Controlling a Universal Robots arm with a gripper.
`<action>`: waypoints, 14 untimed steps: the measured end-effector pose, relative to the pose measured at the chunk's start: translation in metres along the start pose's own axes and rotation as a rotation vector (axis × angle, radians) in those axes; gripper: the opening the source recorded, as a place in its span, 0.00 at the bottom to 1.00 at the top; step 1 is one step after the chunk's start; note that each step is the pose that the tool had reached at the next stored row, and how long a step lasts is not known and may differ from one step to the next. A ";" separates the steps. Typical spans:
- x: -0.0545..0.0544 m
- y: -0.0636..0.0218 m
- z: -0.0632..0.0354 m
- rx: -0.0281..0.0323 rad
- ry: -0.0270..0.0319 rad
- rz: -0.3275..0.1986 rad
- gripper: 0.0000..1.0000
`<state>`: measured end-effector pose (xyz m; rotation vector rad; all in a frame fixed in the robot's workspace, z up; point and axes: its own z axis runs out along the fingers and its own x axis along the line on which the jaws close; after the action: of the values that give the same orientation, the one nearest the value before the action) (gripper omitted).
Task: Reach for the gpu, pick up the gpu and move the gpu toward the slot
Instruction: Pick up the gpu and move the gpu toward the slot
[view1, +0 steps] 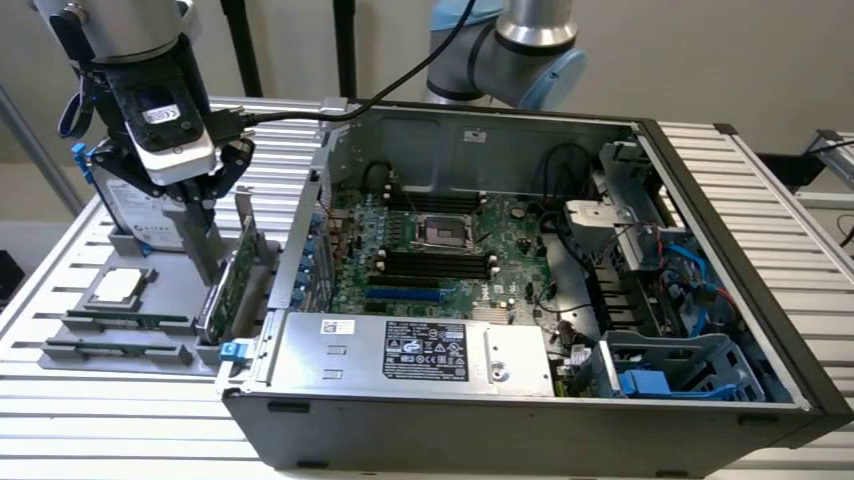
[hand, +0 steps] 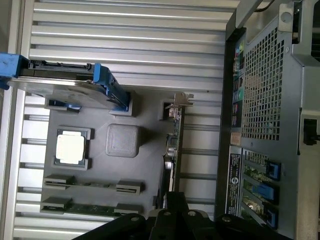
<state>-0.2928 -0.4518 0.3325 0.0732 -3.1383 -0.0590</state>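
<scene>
Tool (hand: 172, 201) closed beside gpu (hand: 173, 145), edge-on in wrist view; ext. view shows mobo (view1: 441, 250) inside case (view1: 534, 425).

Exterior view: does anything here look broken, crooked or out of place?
Nothing stands out. The computer case lies open on its side, and the gpu stands on edge in the gray tray beside it.

**Gpu** (view1: 230, 290): a thin, flat, rectangular green circuit card with a silver metal bracket (view1: 247, 213) on one end. It stands on its long edge in a slot of the grey moulded tray (hand: 97, 172), at 9 o'clock in the exterior view. The bracket end points toward 12 o'clock. The gripper (hand: 170, 200) is closed beside the gpu.
</scene>
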 end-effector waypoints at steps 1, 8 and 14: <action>0.000 0.0000 0.0000 0.0000 0.0000 0.000 0.11; 0.000 0.0000 0.0003 0.0013 -0.0002 0.000 0.30; 0.000 -0.0002 0.0072 0.0028 0.0006 0.002 0.42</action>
<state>-0.2928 -0.4518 0.3253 0.0703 -3.1378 -0.0545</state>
